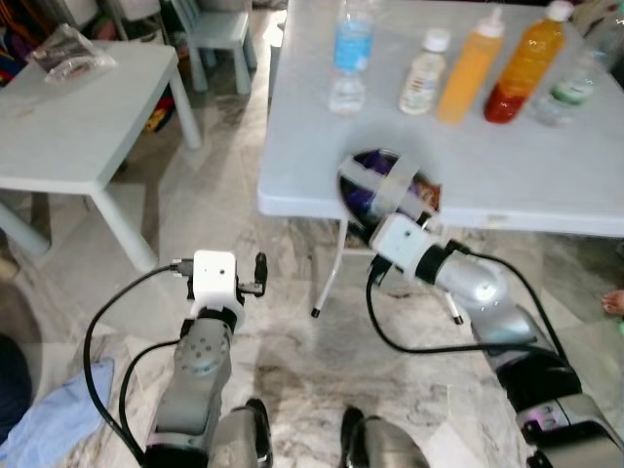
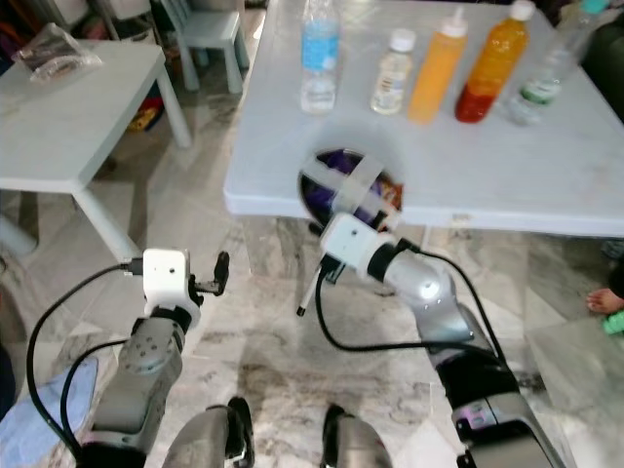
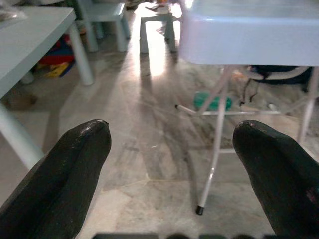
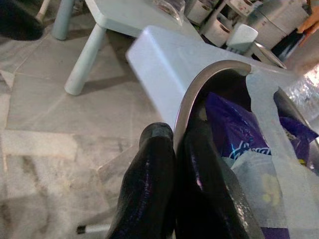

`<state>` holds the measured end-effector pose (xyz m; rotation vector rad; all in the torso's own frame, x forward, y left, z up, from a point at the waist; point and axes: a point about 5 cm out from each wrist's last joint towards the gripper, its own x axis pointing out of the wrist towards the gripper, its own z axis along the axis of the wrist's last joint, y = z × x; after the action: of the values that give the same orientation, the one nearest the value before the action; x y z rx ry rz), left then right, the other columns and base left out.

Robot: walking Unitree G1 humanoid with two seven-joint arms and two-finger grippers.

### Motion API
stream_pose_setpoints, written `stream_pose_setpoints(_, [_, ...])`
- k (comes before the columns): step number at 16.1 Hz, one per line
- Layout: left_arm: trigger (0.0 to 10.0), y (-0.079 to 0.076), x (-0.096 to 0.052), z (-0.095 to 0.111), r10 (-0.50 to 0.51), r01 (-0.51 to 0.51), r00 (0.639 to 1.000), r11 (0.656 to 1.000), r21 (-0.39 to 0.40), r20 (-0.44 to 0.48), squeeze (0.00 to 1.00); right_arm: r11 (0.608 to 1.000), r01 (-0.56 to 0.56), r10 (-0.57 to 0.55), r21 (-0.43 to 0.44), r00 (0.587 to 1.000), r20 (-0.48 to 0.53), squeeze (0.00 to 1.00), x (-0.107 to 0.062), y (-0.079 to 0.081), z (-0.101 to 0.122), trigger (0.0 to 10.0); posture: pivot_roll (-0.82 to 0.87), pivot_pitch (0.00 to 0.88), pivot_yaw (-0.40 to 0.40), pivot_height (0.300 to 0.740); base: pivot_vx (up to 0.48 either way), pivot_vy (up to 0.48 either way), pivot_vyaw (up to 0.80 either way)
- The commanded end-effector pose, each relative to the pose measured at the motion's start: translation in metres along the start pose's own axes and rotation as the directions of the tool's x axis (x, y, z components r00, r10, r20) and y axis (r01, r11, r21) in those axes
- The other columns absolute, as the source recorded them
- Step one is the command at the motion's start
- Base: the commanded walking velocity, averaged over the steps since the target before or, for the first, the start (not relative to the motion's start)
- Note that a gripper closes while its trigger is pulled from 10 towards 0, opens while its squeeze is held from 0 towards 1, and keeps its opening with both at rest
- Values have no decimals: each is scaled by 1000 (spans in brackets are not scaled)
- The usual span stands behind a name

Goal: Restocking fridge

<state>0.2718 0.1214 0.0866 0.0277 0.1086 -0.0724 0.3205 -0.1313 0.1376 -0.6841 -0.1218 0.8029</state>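
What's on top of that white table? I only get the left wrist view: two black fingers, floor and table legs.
Observer: Five bottles in a row on the table, from a water bottle to a clear bottle with a green label.
Operator: Where's the other arm?
Observer: The right gripper is shut on the rim of a metal bowl at the table's near edge.
Operator: Anything inside?
Observer: A purple packet, under strips of tape.

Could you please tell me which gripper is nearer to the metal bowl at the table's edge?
Right. The right gripper is shut on the rim of the metal bowl at the table edge. The left gripper is open, over the floor and apart from the table.
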Motion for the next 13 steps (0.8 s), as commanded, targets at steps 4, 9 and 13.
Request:
stream_pose_setpoints(4, [10000, 2, -1, -4, 5, -5, 1000, 1000, 21, -10, 0, 1000, -26, 26, -7, 1000, -1, 0, -1, 3, -2, 10000, -53, 142, 10, 740, -212, 0, 600])
stream_pose_setpoints(9, [10000, 4, 0, -3, 15, -15, 1000, 999, 37, 0, 0, 997, -62, 63, -47, 998, 11, 0, 2, 0, 0, 10000, -50, 134, 7, 740, 0, 0, 800])
stream_pose_setpoints(13, [10000, 20, 1, 9, 37, -46, 997, 990, 134, 63, 0, 977, -189, 201, -101, 972, 121, 0, 13, 12, 20, 10000, -26, 114, 38, 740, 0, 0, 800])
